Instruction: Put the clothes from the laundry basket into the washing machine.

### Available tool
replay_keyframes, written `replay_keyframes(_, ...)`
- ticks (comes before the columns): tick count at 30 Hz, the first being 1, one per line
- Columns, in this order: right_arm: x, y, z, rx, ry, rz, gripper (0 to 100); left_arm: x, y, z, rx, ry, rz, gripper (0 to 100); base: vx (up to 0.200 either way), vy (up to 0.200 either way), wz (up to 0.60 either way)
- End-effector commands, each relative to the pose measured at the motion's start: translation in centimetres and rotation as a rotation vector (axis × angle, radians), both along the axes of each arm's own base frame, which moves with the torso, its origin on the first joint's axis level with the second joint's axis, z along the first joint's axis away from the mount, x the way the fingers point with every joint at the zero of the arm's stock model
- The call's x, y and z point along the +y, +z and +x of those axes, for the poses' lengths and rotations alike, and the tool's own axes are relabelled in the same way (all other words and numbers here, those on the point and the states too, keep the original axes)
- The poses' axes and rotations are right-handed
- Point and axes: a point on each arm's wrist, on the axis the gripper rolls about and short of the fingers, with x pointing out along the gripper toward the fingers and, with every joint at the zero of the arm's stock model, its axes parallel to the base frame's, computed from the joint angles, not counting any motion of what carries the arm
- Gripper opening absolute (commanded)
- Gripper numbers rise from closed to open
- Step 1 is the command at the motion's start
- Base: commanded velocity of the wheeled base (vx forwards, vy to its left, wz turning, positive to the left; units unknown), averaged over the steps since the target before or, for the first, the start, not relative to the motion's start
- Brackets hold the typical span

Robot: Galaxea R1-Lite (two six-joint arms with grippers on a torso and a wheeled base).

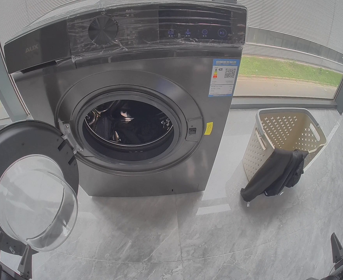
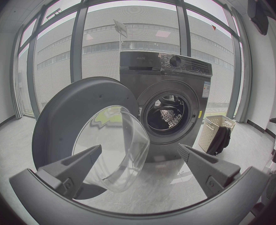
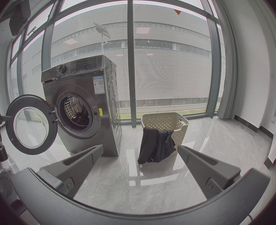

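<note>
Head view: your grey metal front-load washing machine has its round door swung open. The cream perforated plastic laundry basket is right of the machine, with black clothes draped over its rim.
Left wrist: your left gripper is spread wide and empty.
Right wrist: your right gripper is spread wide and empty.

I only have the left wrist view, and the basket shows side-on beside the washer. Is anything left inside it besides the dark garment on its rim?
Observer: In the head view the laundry basket looks bare inside; the dark garment hangs over its near rim, down the outer side.
Operator: Anything loaded yet?
Observer: Yes, the head view shows dark clothing lying inside the washing machine.
Operator: And my other arm, is it free?
Observer: The right wrist view shows the right gripper open and empty, facing the basket.
</note>
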Motion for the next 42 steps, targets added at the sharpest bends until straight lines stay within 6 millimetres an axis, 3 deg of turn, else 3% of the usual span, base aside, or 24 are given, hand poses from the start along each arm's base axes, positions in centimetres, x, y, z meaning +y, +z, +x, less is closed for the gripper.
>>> replay_keyframes(1,0.00,-0.40,0.10,0.013,0.002,0.001,100,0.00,-0.50,0.05,0.006,0.000,0.000,100,0.000,0.000,0.00)
replay_keyframes(9,0.00,-0.40,0.10,0.013,0.002,-0.001,100,0.00,-0.50,0.05,0.006,0.004,0.004,100,0.150,0.000,0.00)
replay_keyframes(18,0.00,-0.40,0.10,0.013,0.000,-0.001,100,0.00,-0.52,0.04,0.006,0.007,-0.002,100,0.000,0.000,0.00)
replay_keyframes(42,0.00,-0.40,0.10,0.013,0.000,-0.001,100,-0.01,-0.52,0.05,0.008,-0.001,0.004,100,0.000,-0.200,0.00)
